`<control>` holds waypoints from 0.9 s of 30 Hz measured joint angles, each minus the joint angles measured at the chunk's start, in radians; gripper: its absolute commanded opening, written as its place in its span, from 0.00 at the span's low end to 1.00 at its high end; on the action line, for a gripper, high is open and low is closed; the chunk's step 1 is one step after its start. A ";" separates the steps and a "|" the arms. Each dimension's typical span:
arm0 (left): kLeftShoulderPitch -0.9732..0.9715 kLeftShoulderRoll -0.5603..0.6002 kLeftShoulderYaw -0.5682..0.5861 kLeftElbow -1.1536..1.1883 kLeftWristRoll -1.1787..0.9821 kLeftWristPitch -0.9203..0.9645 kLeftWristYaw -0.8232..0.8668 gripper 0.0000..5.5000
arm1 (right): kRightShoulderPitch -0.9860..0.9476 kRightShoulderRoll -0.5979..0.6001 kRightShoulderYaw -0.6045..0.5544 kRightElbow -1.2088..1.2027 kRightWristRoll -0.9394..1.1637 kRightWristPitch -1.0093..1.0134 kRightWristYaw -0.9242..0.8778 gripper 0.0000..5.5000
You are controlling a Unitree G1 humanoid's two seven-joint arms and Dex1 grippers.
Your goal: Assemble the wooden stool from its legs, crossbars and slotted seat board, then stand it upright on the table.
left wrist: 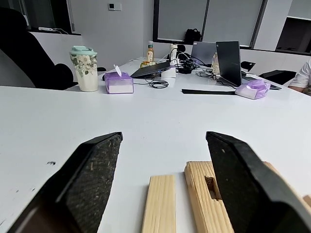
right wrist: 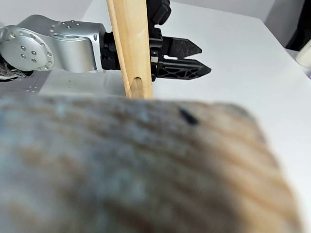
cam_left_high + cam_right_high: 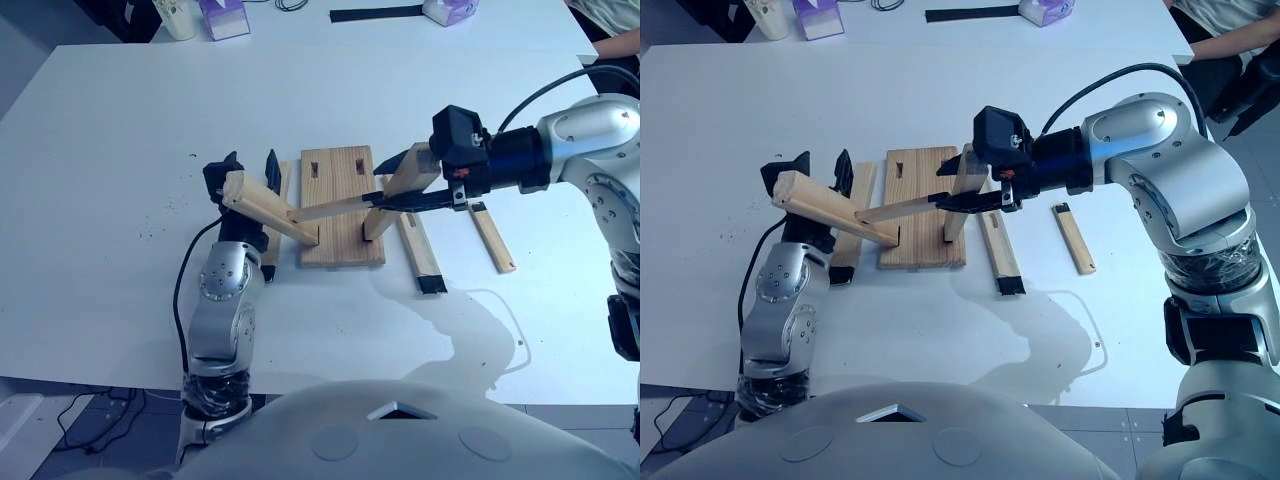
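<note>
The right hand [image 3: 398, 185] is clamped on a wooden leg [image 3: 415, 168], one black finger on each side of it. This leg leans, with its top end towards the right arm and its foot down on the seat board [image 3: 340, 250] near the board's right edge. The seat board lies flat on the white table [image 3: 120, 150], slotted face up, between the two arms.

A thin crossbar [image 3: 330, 208] runs from the held leg across and above the board to a second leg [image 3: 265, 205]. The right wrist view shows the crossbar's end seated in that leg's slot. The second leg slopes steeply. Its lower end is on the board's left edge and its upper end is up by the base of the left hand [image 3: 251, 165]. I cannot tell whether that end touches the hand. The left hand's fingers [image 1: 92, 179] are spread wide with nothing between them.

Another wooden piece [image 1: 158, 204] lies flat on the table just beside the board's left edge, under the left hand. A spare leg [image 3: 420, 255] with a black tip lies flat just right of the board. A short crossbar [image 3: 493, 238] lies farther right, apart from it.

A cup [image 1: 85, 68] and a purple tissue box [image 1: 119, 82] stand at the far edge of the table.
</note>
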 measured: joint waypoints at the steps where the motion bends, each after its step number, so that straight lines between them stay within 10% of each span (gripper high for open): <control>1: -0.011 0.001 0.009 0.012 -0.004 0.000 -0.003 0.58 | 0.010 0.001 0.002 0.008 -0.011 -0.015 -0.005 0.37; 10: -0.087 -0.013 0.224 0.032 -0.290 -0.014 -0.106 0.80 | 0.072 0.012 -0.013 -0.011 -0.012 -0.044 -0.077 0.37; 18: -0.110 0.090 0.466 -0.125 -0.476 0.078 -0.007 0.72 | 0.095 0.007 -0.037 -0.026 -0.007 -0.034 -0.118 0.37; 27: -0.293 0.168 0.055 -0.581 -0.786 0.467 0.258 0.46 | 0.110 -0.010 -0.059 -0.036 -0.005 -0.014 -0.153 0.37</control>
